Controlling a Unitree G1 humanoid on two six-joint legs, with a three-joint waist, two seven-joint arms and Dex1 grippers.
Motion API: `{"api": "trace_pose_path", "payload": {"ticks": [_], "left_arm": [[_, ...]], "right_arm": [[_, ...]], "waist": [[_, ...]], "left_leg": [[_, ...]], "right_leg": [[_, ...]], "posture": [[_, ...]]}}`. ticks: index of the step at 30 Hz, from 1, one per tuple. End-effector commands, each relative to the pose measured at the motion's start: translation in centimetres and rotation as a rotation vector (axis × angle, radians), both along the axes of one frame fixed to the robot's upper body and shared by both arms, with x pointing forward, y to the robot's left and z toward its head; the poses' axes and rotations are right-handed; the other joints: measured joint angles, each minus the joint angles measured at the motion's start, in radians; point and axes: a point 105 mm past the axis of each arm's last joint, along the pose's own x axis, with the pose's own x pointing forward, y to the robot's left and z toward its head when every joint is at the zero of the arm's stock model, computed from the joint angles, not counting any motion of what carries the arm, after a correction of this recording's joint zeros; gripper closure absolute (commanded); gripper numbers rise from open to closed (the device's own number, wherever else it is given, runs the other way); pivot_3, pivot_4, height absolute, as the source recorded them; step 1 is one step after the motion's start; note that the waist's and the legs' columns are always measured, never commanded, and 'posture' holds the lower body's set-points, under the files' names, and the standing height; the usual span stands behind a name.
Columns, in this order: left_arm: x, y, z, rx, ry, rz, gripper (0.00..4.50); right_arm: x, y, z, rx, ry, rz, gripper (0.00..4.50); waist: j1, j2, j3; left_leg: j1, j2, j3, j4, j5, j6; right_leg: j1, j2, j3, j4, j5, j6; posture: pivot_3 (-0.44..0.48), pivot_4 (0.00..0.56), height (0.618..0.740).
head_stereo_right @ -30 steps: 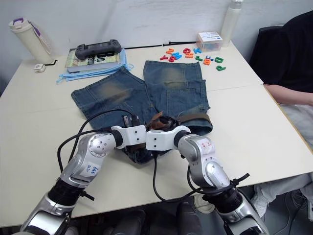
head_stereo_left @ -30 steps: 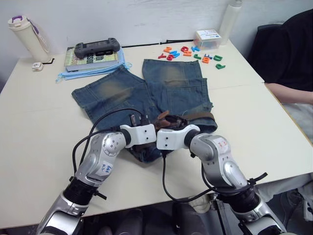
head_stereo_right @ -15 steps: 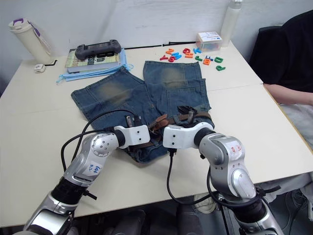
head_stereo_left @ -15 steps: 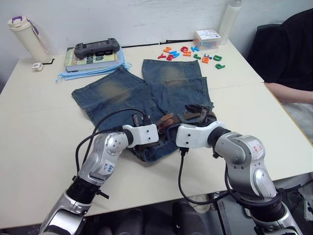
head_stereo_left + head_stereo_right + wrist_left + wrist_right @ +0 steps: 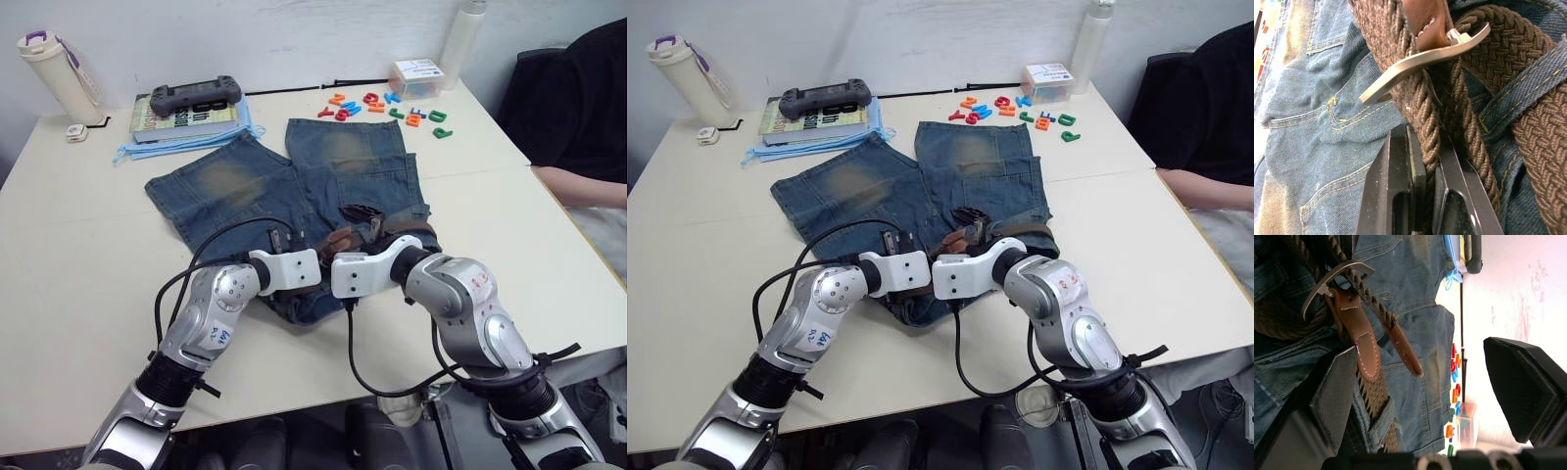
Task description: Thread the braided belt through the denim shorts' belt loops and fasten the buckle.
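My left gripper [image 5: 1422,196] sits at the near edge of the denim shorts [image 5: 323,181], its jaws pinched tight on the braided belt [image 5: 1418,112] — the dark brown woven strap runs up between the two black fingers [image 5: 1398,186]. Just beyond those fingertips the buckle [image 5: 1420,58] lies tilted across the strap, a silver-grey frame with a tan leather end tucked under it. A belt loop [image 5: 1520,95] of blue denim crosses the braid beside it.

My right gripper [image 5: 364,215] is right next to the left one, over the waistband, jaws spread wide with nothing between them; its wrist view looks past one grey-padded finger [image 5: 1334,391] down at the buckle, the stitched tan leather tip [image 5: 1364,350] and the strap lying on the denim.

The shorts are spread flat in the middle of the cream table [image 5: 78,264], waistband toward me, legs pointing away, pale faded patches on both thighs.

Farther off — a book [image 5: 181,117] on blue folders with a dark game controller [image 5: 194,95] on top, a white bottle [image 5: 54,73] at the far left corner, scattered coloured plastic letters [image 5: 387,108] and a small clear box [image 5: 416,76]. A person's bare forearm [image 5: 578,108] rests at the table's right edge.
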Motion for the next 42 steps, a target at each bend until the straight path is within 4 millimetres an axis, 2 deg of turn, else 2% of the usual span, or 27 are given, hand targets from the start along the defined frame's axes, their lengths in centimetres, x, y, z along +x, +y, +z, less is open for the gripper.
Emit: {"api": "trace_pose_path", "payload": {"ticks": [1, 3, 6, 7, 9, 11, 17, 20, 22, 24, 29, 32, 36, 39, 42], "left_arm": [[-0.4, -0.6, 0.6, -0.013, -0.025, -0.030, 4.50], [-0.5, -0.6, 0.6, -0.014, -0.026, -0.029, 4.50], [-0.5, -0.6, 0.6, -0.015, -0.029, -0.030, 4.50], [-0.5, -0.6, 0.7, -0.014, -0.031, -0.032, 4.50], [-0.6, -0.6, 0.6, -0.013, -0.032, -0.033, 4.50], [-0.6, -0.5, 0.6, -0.013, -0.032, -0.032, 4.50], [-0.7, -0.8, 0.9, -0.028, -0.049, -0.051, 4.50], [-0.7, -1.0, 1.5, -0.065, -0.060, -0.061, 3.23], [-1.0, -1.4, 2.1, -0.161, -0.022, -0.065, 2.25], [-1.5, -1.3, 2.7, -0.263, 0.019, -0.068, 1.49], [-3.6, 0.9, 3.3, -0.405, 0.113, -0.095, 1.49], [-5.2, 3.6, 2.7, -0.461, 0.170, -0.073, 1.49], [-6.3, 6.0, -0.2, -0.408, 0.248, -0.003, 1.49], [-6.6, 5.6, -1.5, -0.445, 0.305, 0.012, 1.49], [-6.8, 4.5, -1.4, -0.485, 0.325, -0.017, 1.49]], "right_arm": [[-0.2, 1.0, 0.7, 0.016, -0.033, 0.041, 0.32], [-0.3, 1.2, 0.5, 0.017, -0.029, 0.046, 0.90], [-0.2, 1.3, 0.2, 0.014, -0.019, 0.045, 2.40], [-0.1, 1.2, 0.0, 0.014, -0.015, 0.038, 2.74], [0.1, 1.1, -0.2, 0.014, -0.008, 0.029, 3.80], [0.2, 1.1, -0.3, 0.016, -0.005, 0.025, 4.48], [0.3, 1.0, -0.3, 0.030, -0.001, 0.012, 4.48], [0.3, 0.9, -0.3, 0.044, 0.005, 0.005, 4.50], [0.3, 0.9, -0.3, 0.054, 0.010, 0.000, 4.50], [0.3, 0.9, -0.4, 0.062, 0.016, -0.007, 4.50], [0.3, 0.6, -0.5, 0.078, 0.027, -0.027, 4.50], [0.4, 0.1, -0.5, 0.096, 0.034, -0.050, 4.50], [0.5, -0.2, -0.3, 0.116, 0.038, -0.066, 4.50], [0.5, -0.3, -0.3, 0.123, 0.039, -0.070, 4.50], [0.6, -0.5, -0.2, 0.125, 0.039, -0.075, 4.50]], "waist": [[-0.001, 0.000, 0.000], [-0.002, 0.000, 0.000], [-0.001, 0.000, 0.000], [-0.001, 0.000, 0.000], [-0.001, 0.000, 0.000], [-0.002, 0.000, 0.000], [-0.002, 0.000, 0.000], [-0.002, 0.000, 0.000], [-0.002, 0.000, 0.000], [-0.002, 0.000, 0.000], [-0.008, 0.000, 0.000], [-0.011, 0.000, 0.000], [-0.006, 0.001, 0.000], [0.002, 0.001, 0.000], [0.002, 0.001, 0.000]], "left_leg": [[0.000, 0.000, 0.000, 0.000, 0.000, 0.000], [0.000, 0.000, 0.000, 0.000, 0.000, 0.000], [0.000, 0.000, 0.000, 0.000, 0.000, 0.000], [0.000, 0.000, 0.000, 0.000, 0.000, 0.000], [0.000, 0.000, 0.000, 0.000, 0.000, 0.000], [0.000, 0.000, 0.000, 0.000, 0.000, 0.000], [0.000, 0.000, 0.000, 0.000, 0.000, 0.000], [0.000, 0.000, 0.000, 0.000, 0.000, 0.000], [0.000, 0.000, 0.000, 0.000, 0.000, 0.000], [0.000, 0.000, 0.000, 0.000, 0.000, 0.000], [0.000, 0.002, 0.000, 0.000, 0.000, 0.000], [0.000, 0.004, 0.001, -0.001, -0.001, -0.001], [0.001, 0.003, 0.001, -0.001, -0.001, -0.001], [0.001, 0.002, 0.000, -0.001, -0.001, -0.001], [0.001, 0.001, 0.000, 0.000, -0.001, 0.000]], "right_leg": [[0.000, 0.000, 0.000, 0.000, 0.000, 0.000], [0.000, 0.000, 0.000, 0.000, 0.000, 0.000], [0.000, 0.000, 0.000, 0.000, 0.000, 0.000], [0.000, 0.000, 0.000, 0.000, 0.000, 0.000], [0.000, 0.000, 0.000, 0.000, 0.000, 0.000], [0.000, 0.000, 0.000, 0.000, 0.000, 0.000], [0.000, 0.000, 0.000, 0.000, 0.000, 0.000], [0.000, 0.000, 0.000, 0.000, 0.000, 0.000], [0.000, 0.000, 0.000, 0.000, 0.000, 0.000], [0.000, 0.000, 0.000, 0.000, 0.000, 0.000], [-0.001, -0.001, 0.001, 0.000, 0.000, 0.000], [-0.001, -0.001, 0.002, 0.000, 0.000, 0.000], [-0.001, -0.001, 0.001, 0.000, 0.000, -0.001], [0.000, -0.001, 0.000, -0.001, 0.000, -0.001], [0.001, -0.001, 0.000, -0.001, 0.000, -0.001]], "posture": [[0.000, 0.150, 0.738], [0.000, 0.150, 0.738], [0.000, 0.150, 0.738], [0.000, 0.150, 0.738], [0.000, 0.150, 0.738], [0.000, 0.150, 0.738], [0.000, 0.150, 0.738], [0.000, 0.150, 0.738], [0.000, 0.150, 0.738], [0.000, 0.150, 0.738], [0.000, 0.150, 0.738], [0.000, 0.150, 0.738], [0.000, 0.150, 0.738], [0.000, 0.150, 0.738], [0.000, 0.150, 0.738]]}}
